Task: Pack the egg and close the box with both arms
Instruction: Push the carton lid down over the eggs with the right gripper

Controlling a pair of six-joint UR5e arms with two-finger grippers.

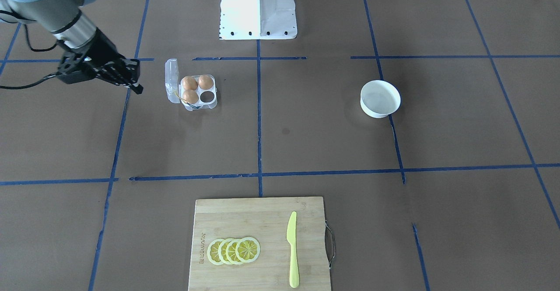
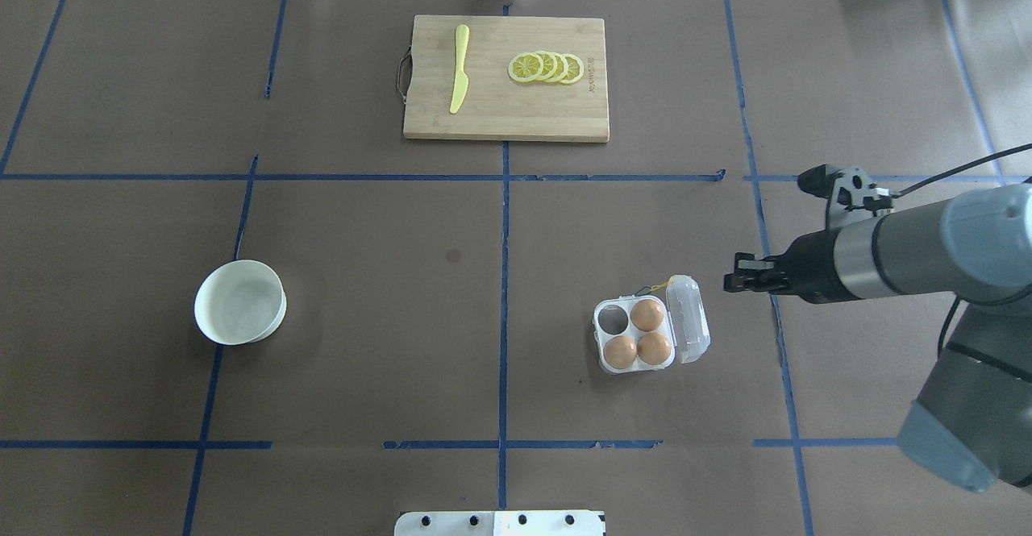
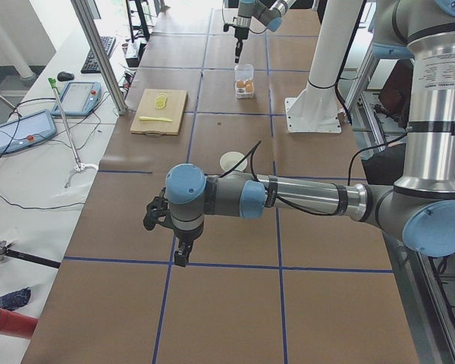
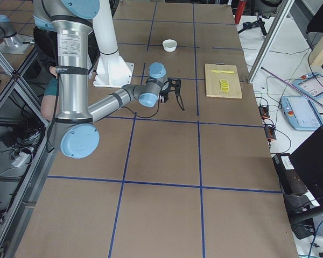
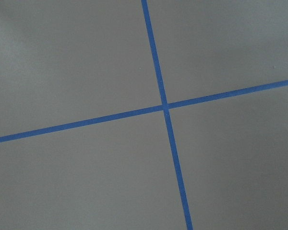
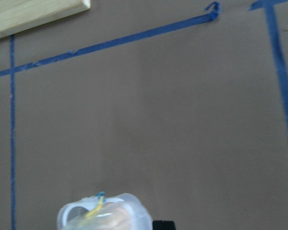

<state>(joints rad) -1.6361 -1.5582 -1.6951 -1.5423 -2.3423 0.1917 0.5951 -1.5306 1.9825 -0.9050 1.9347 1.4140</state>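
My left hand (image 3: 180, 259) hangs over the worktop (image 3: 227, 303), well apart from the box (image 2: 637, 334), and it is empty, though I cannot tell whether its grip is open or closed. The box holds 3 eggs (image 2: 647, 314), with its lid (image 2: 692, 318) standing open. My right hand (image 2: 732, 274), clenched and empty, sits beside it, so I would tip the lid over gently.

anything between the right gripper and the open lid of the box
Nothing visible. The right gripper is just beside the box's upright lid, with only bare table showing between them. The eggs are on the lid's far side, out of the way.
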